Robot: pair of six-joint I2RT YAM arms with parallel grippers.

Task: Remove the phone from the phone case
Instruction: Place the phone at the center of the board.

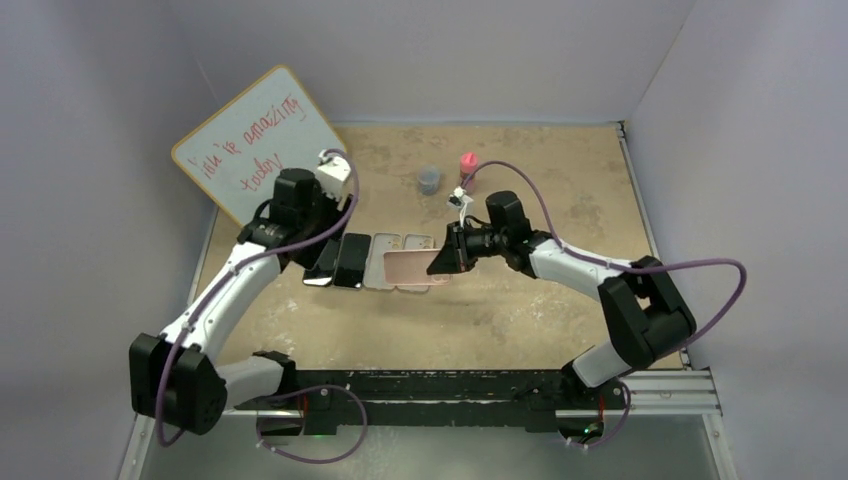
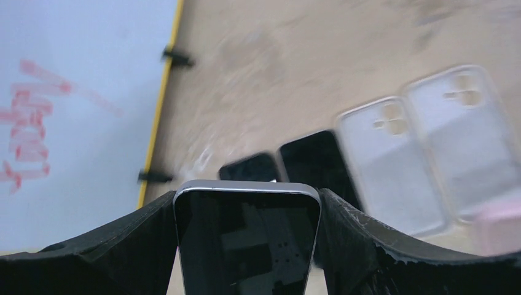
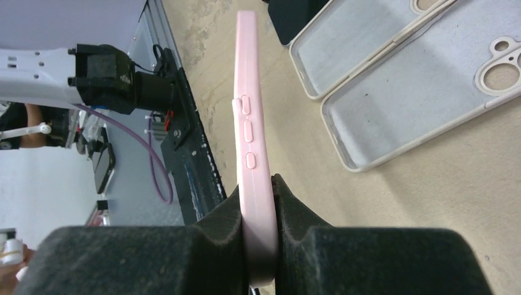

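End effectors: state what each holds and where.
Left end effector: dark phone, gripped across its side edges. Right end effector: pink phone case, pinched across its faces at one end.

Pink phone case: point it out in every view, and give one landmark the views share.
Top external: pink phone case at centre, its right end in the right gripper.
Left wrist: only a blurred pink corner at the lower right edge, right of the phone in the left gripper.
Right wrist: centre, edge-on, pinched between the fingers.
Shared landmark: the two empty cases lying side by side.
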